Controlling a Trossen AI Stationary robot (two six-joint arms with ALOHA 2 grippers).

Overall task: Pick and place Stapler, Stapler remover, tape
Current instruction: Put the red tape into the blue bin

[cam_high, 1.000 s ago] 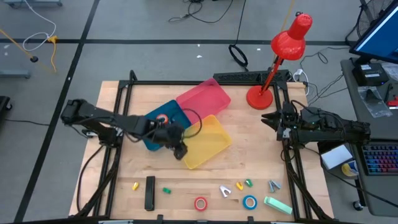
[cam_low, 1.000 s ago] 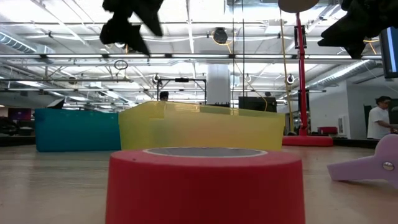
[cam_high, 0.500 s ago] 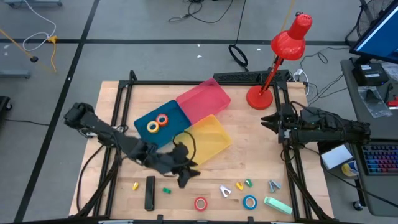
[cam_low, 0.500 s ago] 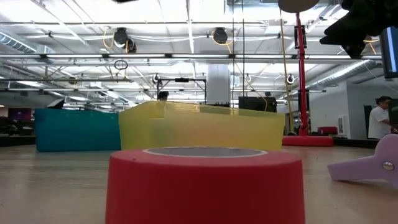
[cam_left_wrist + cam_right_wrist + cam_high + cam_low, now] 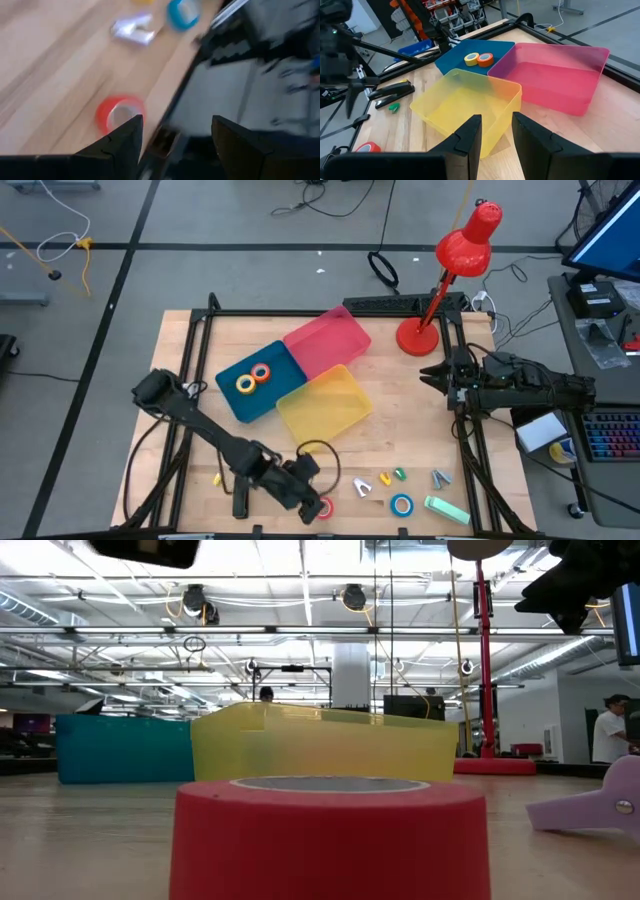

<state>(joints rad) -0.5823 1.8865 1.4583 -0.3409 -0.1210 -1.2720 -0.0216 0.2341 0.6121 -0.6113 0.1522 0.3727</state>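
Note:
The red tape roll (image 5: 322,507) lies flat near the table's near edge and fills the low view (image 5: 330,835). My left gripper (image 5: 312,496) hovers open right beside and above it; in its wrist view (image 5: 177,131) the red roll (image 5: 120,114) shows just past one finger. The blue roll (image 5: 401,504) and the stapler remover (image 5: 362,487) lie to the right. The black stapler (image 5: 240,490) lies to the left. Yellow (image 5: 245,384) and orange (image 5: 262,372) rolls lie in the blue tray (image 5: 225,375). My right gripper (image 5: 432,375) waits open at the right edge.
A pink tray (image 5: 325,340) and a yellow tray (image 5: 322,405) adjoin the blue one at mid-table. A red desk lamp (image 5: 440,280) stands at the far right corner. Small coloured clips (image 5: 392,476) and a mint-green object (image 5: 446,510) lie along the near edge.
My left gripper has swept from above the trays toward the table's near edge and a little right, ending beside the red roll. With the arm out of the way, the yellow and orange rolls now show in the blue tray.

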